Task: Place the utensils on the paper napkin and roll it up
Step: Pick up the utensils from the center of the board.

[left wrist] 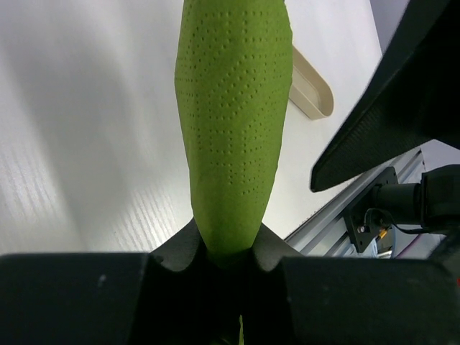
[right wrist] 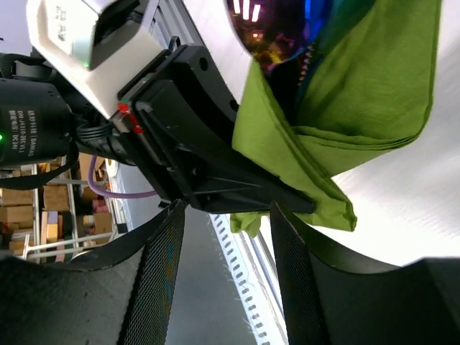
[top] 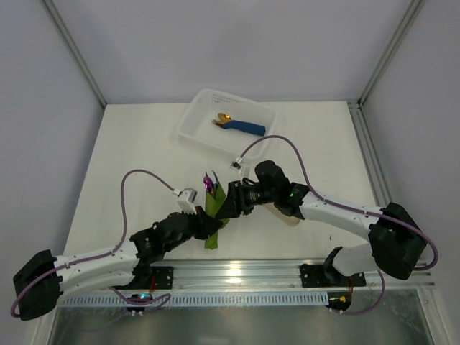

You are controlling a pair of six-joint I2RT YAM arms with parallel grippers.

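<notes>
The olive-green paper napkin lies rolled lengthwise round the utensils, whose purple iridescent heads stick out of its far end. My left gripper is shut on the near part of the roll. In the left wrist view the napkin rises as a dotted green tube from between the pinched jaws of the left gripper. My right gripper stands open just beside the roll, its mesh fingers apart with nothing between them. A loose napkin fold and a shiny utensil head lie beyond the tips.
A white plastic basket at the back holds a blue rolled napkin with gold cutlery. A beige oblong piece lies right of the roll, under the right arm. The aluminium rail runs along the near edge.
</notes>
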